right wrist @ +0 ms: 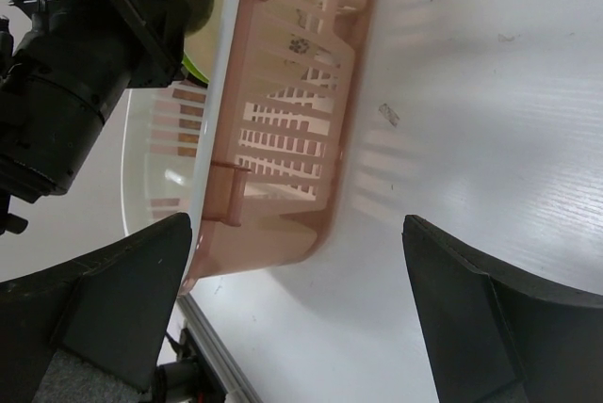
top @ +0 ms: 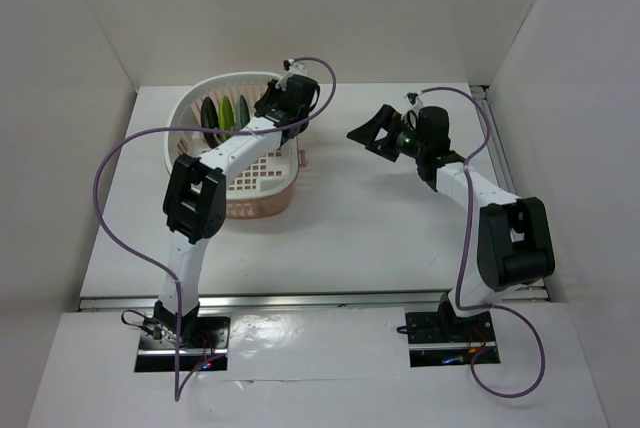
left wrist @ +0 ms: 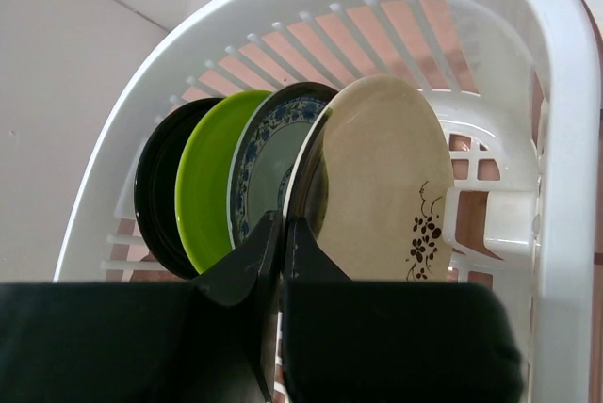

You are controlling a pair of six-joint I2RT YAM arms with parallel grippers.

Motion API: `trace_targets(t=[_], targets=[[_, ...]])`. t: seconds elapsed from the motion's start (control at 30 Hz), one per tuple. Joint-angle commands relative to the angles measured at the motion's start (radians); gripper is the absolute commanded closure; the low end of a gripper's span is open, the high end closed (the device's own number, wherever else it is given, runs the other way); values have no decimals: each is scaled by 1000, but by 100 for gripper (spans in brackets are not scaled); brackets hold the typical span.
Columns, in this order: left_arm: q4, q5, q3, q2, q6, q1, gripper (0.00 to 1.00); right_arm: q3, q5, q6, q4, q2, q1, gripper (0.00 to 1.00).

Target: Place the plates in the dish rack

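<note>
While four plates (left wrist: 283,177) stand upright, one dish rack (left wrist: 563,120)

My left arm (top: 196,203) rises from its base at the near edge, bends at the elbow and stretches forward and to the right, with the wrist pitched downward at the far end. The left gripper (left wrist: 282,226) has its two fingers closed on the rim of the beige plate. My right arm (top: 512,240) folds at its elbow out on the right side, and its forearm reaches forward and in toward the middle. The right gripper (right wrist: 294,229) points left with its jaws spread wide, well apart from the left gripper.
</note>
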Motion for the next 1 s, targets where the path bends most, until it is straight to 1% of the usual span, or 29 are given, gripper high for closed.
trace_targets(t=[0.0,0.2,0.23,0.27,0.33,0.43,0.53,0.7,0.73,0.83,0.97], targets=[[-4,-1,48,12,-32,-2,100,4,-29,11,52,15,8,0],[-24,11,69,32,-52,-2,100,13,-29,11,61,24,8,0],[-24,11,69,32,-52,-2,96,13,-29,11,61,24,8,0],[-33,11,78,32,-52,-2,96,13,-29,11,61,24,8,0],[-33,11,78,41,-52,-2,90,13,-29,11,71,24,8,0],[-44,21,89,51,-61,-2,86,13,-29,20,71,33,8,0],[-55,21,112,61,-70,-2,78,13,-38,20,71,33,8,0],[-55,21,130,80,-70,-2,71,13,-38,20,80,44,8,0],[-64,21,131,80,-70,-2,65,13,-47,20,80,44,8,0],[-64,21,140,80,-80,-2,65,13,-56,20,91,53,8,0],[-64,30,149,89,-80,-2,60,13,-67,29,101,63,8,0]])
